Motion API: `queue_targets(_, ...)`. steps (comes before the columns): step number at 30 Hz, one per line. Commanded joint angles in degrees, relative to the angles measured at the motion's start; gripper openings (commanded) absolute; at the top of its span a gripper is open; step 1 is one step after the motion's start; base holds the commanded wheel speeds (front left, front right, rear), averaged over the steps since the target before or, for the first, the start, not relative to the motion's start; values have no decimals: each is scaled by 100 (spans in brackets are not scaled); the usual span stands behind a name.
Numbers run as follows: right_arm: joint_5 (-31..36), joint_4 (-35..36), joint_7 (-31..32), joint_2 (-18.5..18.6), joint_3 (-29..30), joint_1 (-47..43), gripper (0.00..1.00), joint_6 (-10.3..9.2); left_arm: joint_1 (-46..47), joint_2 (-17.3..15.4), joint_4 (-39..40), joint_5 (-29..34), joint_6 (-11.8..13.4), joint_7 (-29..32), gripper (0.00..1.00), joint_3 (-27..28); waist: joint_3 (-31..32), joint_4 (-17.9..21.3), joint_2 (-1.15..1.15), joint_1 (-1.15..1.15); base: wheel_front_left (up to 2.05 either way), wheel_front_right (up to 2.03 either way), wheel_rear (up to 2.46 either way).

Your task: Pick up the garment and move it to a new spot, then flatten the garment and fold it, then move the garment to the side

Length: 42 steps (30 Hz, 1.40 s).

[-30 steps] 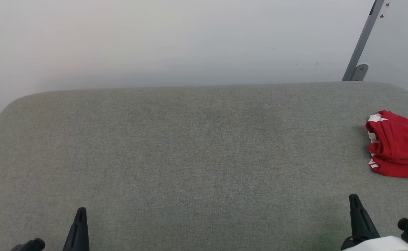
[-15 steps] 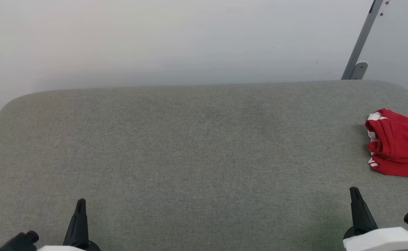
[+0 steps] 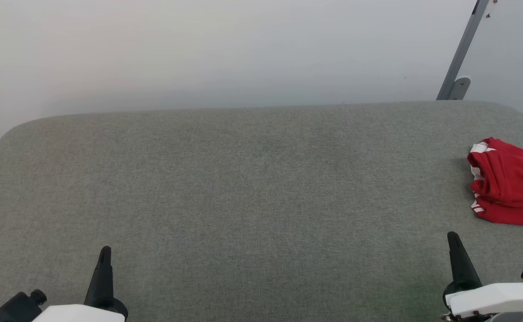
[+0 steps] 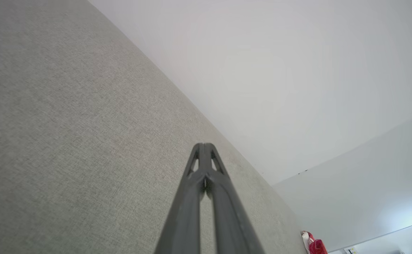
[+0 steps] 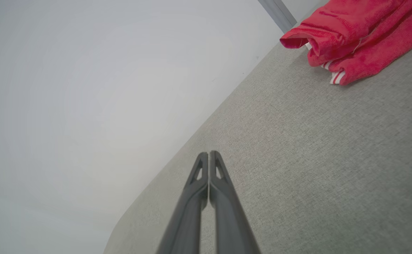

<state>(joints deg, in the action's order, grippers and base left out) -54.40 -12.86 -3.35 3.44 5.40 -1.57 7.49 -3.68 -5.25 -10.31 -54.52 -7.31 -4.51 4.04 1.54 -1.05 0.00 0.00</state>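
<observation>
The garment (image 3: 509, 183), bright red with white striped edges, lies folded in a bundle at the right edge of the grey padded surface (image 3: 252, 188); it also appears as the garment (image 5: 354, 38) in the right wrist view and as a small far-off garment (image 4: 314, 245) in the left wrist view. My left gripper (image 3: 104, 252) is at the lower left, shut and empty, its fingers (image 4: 203, 146) pressed together. My right gripper (image 3: 452, 238) is at the lower right, shut and empty, a short way in front of the garment, fingers (image 5: 209, 155) touching.
A pale wall rises behind the padded surface. A grey metal strut (image 3: 460, 53) with a bracket leans at the back right corner. The surface's rounded corners fall away at left and right.
Both grippers have risen slightly in the head view, with more of the white wrists showing. The whole scene has shifted up a little, so the camera has moved. The garment lies as before.
</observation>
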Motion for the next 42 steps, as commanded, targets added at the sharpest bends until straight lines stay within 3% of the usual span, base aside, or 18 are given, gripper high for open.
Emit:
queue_targets(1,-200,50,52,-2,21,168,0,0,169,-5,36,-219,-12,48,0,39,-4,2,0,0,0,0,0)
queue_targets(42,-2393,-52,637,-39,86,568,0,1,699,123,-214,-2399,-22,682,0,153,-92,56,0,0,0,0,0)
